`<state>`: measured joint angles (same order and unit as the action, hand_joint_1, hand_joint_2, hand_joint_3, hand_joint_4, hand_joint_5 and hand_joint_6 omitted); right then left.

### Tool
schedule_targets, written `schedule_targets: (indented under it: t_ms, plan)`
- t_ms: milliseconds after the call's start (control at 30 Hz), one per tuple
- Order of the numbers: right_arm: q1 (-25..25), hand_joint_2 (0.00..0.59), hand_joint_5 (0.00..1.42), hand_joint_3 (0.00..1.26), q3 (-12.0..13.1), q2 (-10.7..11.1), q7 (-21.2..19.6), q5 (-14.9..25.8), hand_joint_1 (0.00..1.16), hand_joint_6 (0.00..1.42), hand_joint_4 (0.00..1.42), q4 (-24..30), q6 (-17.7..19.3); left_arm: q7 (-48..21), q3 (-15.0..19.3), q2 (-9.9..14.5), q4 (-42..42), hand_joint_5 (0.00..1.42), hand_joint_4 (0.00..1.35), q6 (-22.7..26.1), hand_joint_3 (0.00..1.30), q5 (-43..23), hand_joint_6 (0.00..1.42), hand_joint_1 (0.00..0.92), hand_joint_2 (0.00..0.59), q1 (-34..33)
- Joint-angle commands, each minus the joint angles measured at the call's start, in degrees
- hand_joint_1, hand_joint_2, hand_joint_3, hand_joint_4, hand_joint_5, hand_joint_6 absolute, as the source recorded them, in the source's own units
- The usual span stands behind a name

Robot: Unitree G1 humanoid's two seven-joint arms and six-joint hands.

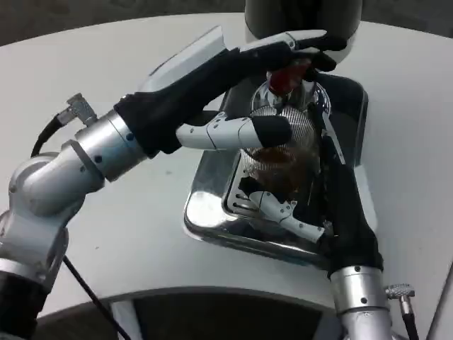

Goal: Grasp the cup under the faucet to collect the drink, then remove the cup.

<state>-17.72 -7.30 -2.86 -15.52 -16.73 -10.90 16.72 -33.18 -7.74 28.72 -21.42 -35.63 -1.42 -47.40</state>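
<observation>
In the head view, we see our left hand point(279, 53) reaching across to the red tap handle point(287, 78) at the foot of the dispenser point(304, 18), fingers laid over it and seemingly pressing on it; whether they actually clench it we cannot tell. Our right hand point(311, 191) is still open around the clear cup point(279, 142), which stands on the shiny drip tray point(212, 212) right under the faucet, on the white desk point(106, 78). A brownish drink seems to be gathering in the cup's lower part, so we judge the filling to be under way. To do it well, we keep the cup upright and centred beneath the spout, grip it steadily without squeezing the thin wall, and release the handle before drawing the cup out level.
</observation>
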Motion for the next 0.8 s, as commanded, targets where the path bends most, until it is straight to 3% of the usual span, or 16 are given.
schedule_targets:
  t_ms: [33,800]
  plan:
    - [-0.7,0.166,0.01,0.05,-0.3,-1.0,-0.7,0.2,0.89,0.15,0.03,-1.4,1.5,-2.2,-1.7,1.3,-1.7,0.31,0.24,1.5,0.19,3.5,0.18,0.0,0.044,3.7]
    - [-3.5,0.154,0.07,0.05,-0.4,-2.2,-3.8,-1.5,0.89,0.15,0.06,-5.2,1.5,-1.3,-0.9,1.9,-0.3,0.31,0.25,2.2,0.21,3.4,0.19,0.0,0.044,4.5]
